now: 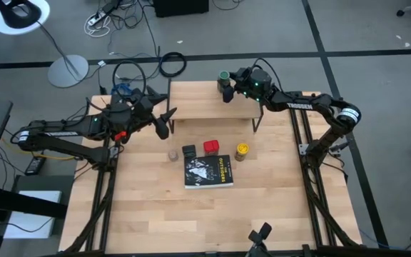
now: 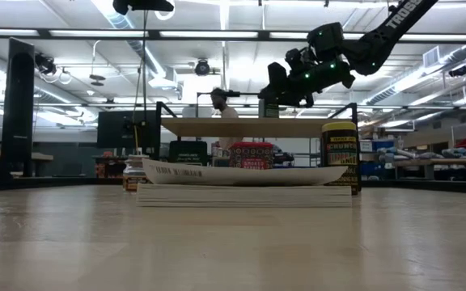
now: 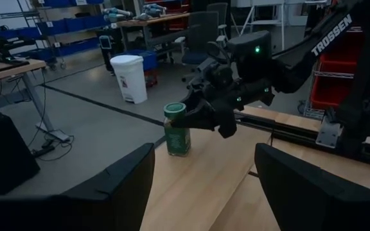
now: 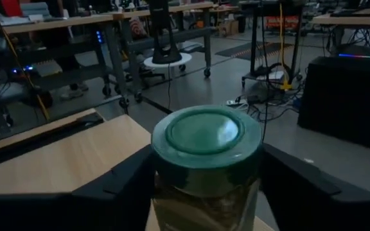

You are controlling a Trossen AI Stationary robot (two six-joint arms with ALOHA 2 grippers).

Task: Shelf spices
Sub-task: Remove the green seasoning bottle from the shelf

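Observation:
The green-topped jar (image 1: pixel 223 78) stands upright near the far right part of the shelf (image 1: pixel 202 107), a light-wood plank on black legs. My right gripper (image 1: pixel 228 88) is shut on it; the right wrist view shows the jar (image 4: pixel 205 160) between both fingers. My left gripper (image 1: pixel 164 121) hovers open off the shelf's left end, touching nothing. On the tabletop in front of the shelf stand the pale little jar (image 1: pixel 172 155), the dark tin (image 1: pixel 189 151), the red tin (image 1: pixel 210 147) and the yellow-topped jar (image 1: pixel 242 150). My right gripper pinches the green-topped jar on its body just under the lid (image 4: pixel 204 131), one finger (image 4: pixel 117 189) on each side. The fingers come slanting down from the table's right side. The jar (image 3: pixel 177 131) is upright with its base at the shelf top; whether it rests there I cannot tell.
A flat black book (image 1: pixel 207 171) lies on the table just in front of the row of containers. The shelf's thin black legs (image 1: pixel 255 123) stand behind them. The shelf top (image 3: pixel 217 179) left of the jar is bare wood. Cables and a lamp base lie on the floor beyond the table.

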